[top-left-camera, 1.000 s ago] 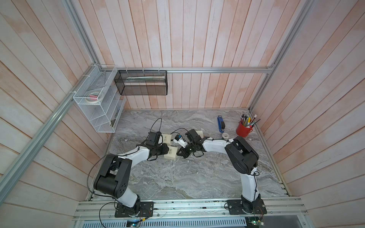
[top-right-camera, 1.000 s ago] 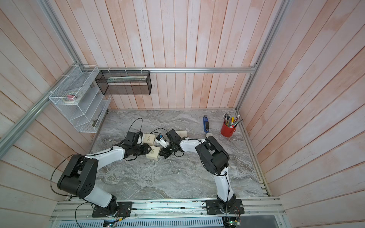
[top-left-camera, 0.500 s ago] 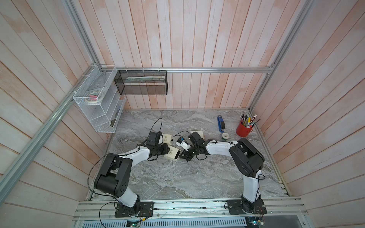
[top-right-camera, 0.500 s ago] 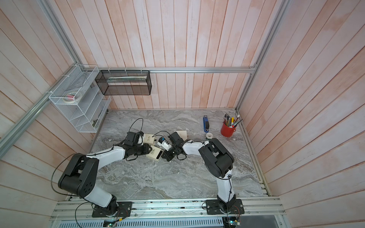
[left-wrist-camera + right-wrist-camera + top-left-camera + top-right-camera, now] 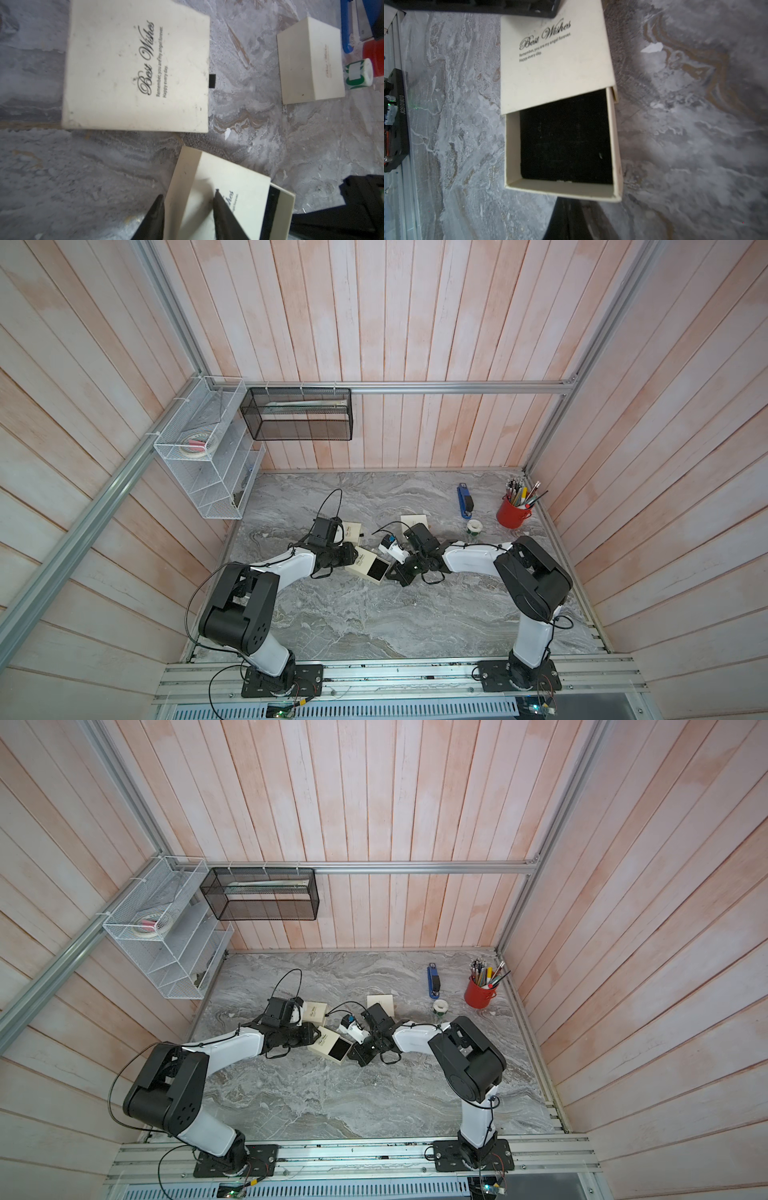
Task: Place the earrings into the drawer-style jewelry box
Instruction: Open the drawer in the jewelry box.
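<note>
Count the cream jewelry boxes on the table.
3. The open-drawer box sits mid-table. A closed box lies just behind it. A third box is farther back, toward the blue stapler, partly covered by the right arm. None seems fully hidden.

A grey, marble-patterned tabletop (image 5: pixel 353 614) fills the lower middle of both top views. Near its centre lies a cream jewelry box (image 5: pixel 360 562), its drawer slid out toward the right to show a black lining. Just up and left of it sits a second cream box (image 5: pixel 351 531), closed. A third cream box (image 5: pixel 412 517) lies further right, apart from both. Toward the upper right of the surface are a blue stapler (image 5: pixel 465 501), a red cup (image 5: pixel 513 512) standing full of pens, and, just below the stapler, a tape roll (image 5: pixel 473 526). In the left wrist view a small white paper scrap (image 5: pixel 227 133) lies on bare marble between the boxes.
</note>
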Controlling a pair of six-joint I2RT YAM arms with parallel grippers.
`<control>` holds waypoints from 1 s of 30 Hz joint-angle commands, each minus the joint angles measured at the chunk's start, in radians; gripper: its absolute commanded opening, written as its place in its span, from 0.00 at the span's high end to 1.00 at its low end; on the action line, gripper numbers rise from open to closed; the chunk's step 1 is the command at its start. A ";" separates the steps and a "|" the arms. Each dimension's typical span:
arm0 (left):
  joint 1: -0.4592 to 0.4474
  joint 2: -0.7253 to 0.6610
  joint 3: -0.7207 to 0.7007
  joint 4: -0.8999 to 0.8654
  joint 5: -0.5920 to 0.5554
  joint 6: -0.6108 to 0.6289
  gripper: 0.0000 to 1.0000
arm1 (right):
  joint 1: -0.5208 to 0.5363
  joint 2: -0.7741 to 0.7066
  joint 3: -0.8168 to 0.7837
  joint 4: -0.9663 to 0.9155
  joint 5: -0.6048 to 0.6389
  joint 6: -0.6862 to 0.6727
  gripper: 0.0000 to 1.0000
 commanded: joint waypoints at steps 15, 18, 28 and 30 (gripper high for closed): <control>0.003 0.039 -0.008 -0.060 -0.021 0.016 0.60 | -0.003 -0.033 -0.044 -0.064 0.022 -0.004 1.00; 0.003 0.038 -0.009 -0.057 -0.015 0.012 0.60 | -0.003 -0.038 -0.045 -0.059 0.020 -0.002 1.00; 0.004 -0.040 0.033 -0.077 -0.058 -0.015 0.35 | -0.003 -0.113 -0.057 -0.051 0.069 0.035 0.82; 0.003 -0.073 0.035 -0.083 -0.080 -0.018 0.30 | -0.003 -0.145 -0.070 -0.053 0.101 0.061 0.78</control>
